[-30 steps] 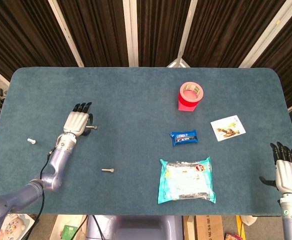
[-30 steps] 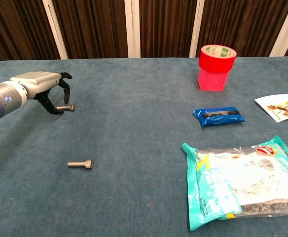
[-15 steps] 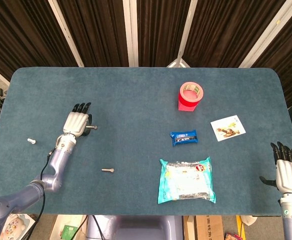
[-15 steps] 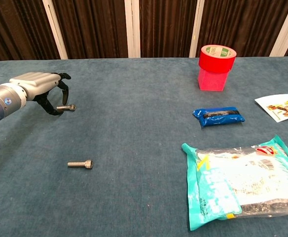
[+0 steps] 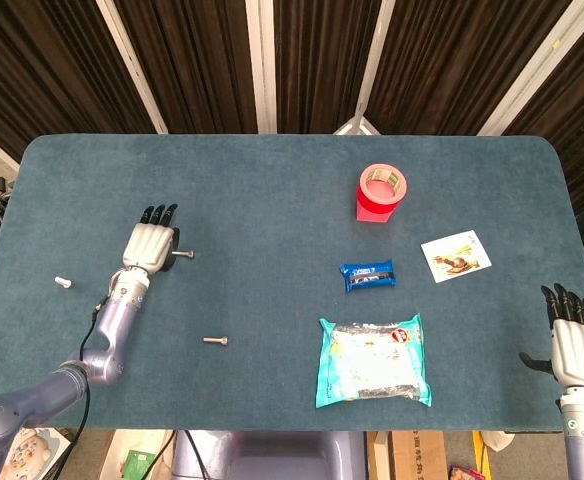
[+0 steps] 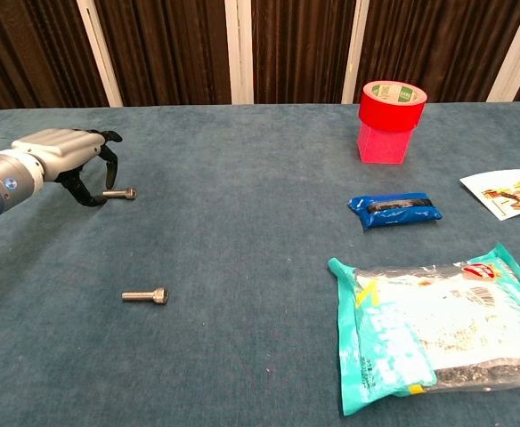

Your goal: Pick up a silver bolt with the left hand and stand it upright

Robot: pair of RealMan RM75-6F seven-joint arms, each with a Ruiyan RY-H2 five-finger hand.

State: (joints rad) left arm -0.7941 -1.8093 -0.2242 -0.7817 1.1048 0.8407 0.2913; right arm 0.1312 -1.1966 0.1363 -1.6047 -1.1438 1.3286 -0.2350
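On the left half of the table (image 5: 272,180), the left hand (image 5: 149,243) hovers palm-down, its fingers (image 6: 89,184) curled downward and apart, holding nothing. A silver bolt (image 6: 119,193) lies flat on the cloth just beside those fingertips, its head pointing toward the table's centre; whether a fingertip touches it cannot be told. A second silver bolt (image 6: 145,296) lies flat nearer the front edge, well apart from the hand, with bare cloth all around it. A small white part (image 5: 63,282) sits near the left edge.

Bare cloth runs between the bolts and the right-side items. A red tape roll (image 5: 382,193) stands toward the far side, a blue packet (image 5: 367,274) lies below it, a teal bag (image 5: 373,359) sits near the front edge, and a printed card (image 5: 456,256) rests toward the right edge.

The right hand (image 5: 579,343) is at the front right corner, fingers extended and apart, empty.
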